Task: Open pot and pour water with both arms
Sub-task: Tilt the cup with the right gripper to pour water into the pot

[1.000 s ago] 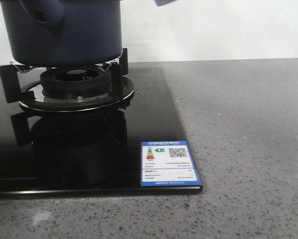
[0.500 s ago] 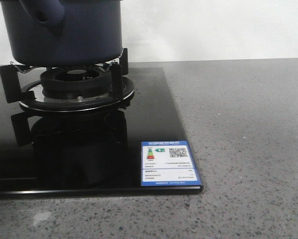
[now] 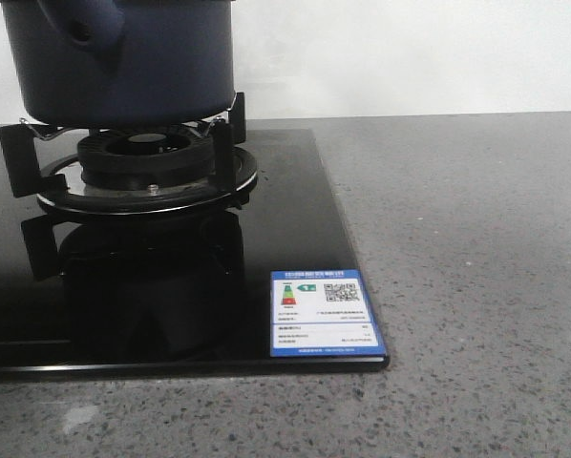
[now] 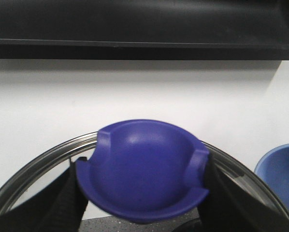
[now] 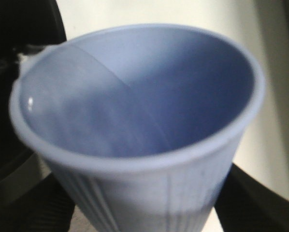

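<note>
Two grippers gripped loads: your left gripper (image 4: 142, 193) clamped the glass lid's (image 4: 33, 166) blue knob (image 4: 144, 169), your right gripper (image 5: 144, 208) the pale blue cup (image 5: 135, 130). The pot (image 3: 123, 62) sat on the burner (image 3: 142, 167) at far left.

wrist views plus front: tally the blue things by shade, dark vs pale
dark blue: 2, the pot and the lid knob
pale blue: 1, the ribbed cup
blue-bordered: 1, the label on the stove
total: 4
</note>
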